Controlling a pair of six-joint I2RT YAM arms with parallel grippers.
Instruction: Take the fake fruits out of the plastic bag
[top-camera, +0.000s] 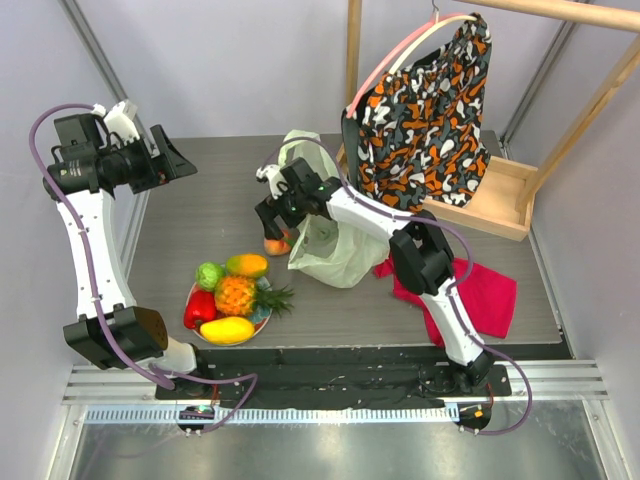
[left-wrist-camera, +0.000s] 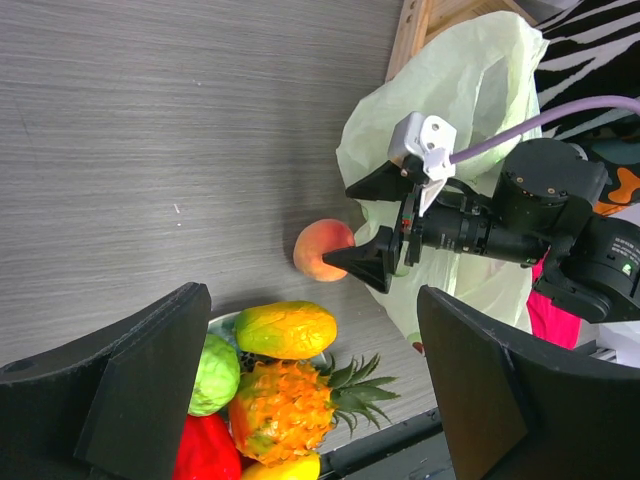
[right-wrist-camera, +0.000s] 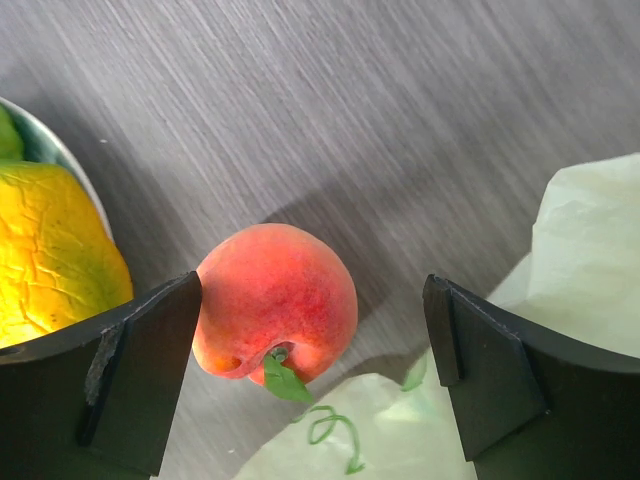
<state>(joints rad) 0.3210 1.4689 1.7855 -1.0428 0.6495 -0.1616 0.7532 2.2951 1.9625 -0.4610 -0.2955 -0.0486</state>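
Observation:
A pink-orange peach (top-camera: 276, 245) (right-wrist-camera: 275, 300) lies on the grey table just left of the pale yellow-green plastic bag (top-camera: 335, 250) (left-wrist-camera: 440, 90). Over the peach hovers my right gripper (top-camera: 275, 222) (right-wrist-camera: 312, 300), open, with a finger on each side; its left finger is close to the fruit. On a round plate (top-camera: 192, 292) sit an orange pineapple (top-camera: 237, 295), a green round fruit (top-camera: 209, 276), two mangoes (top-camera: 247, 265) (top-camera: 227, 330) and a red piece (top-camera: 199, 310). My left gripper (top-camera: 185, 160) (left-wrist-camera: 312, 330) is raised at the far left, open and empty.
A red cloth (top-camera: 480, 295) lies right of the bag, under the right arm. At the back right an orange-black-white patterned garment (top-camera: 425, 110) hangs from a wooden rack (top-camera: 500, 195). The plate is near the table's front edge.

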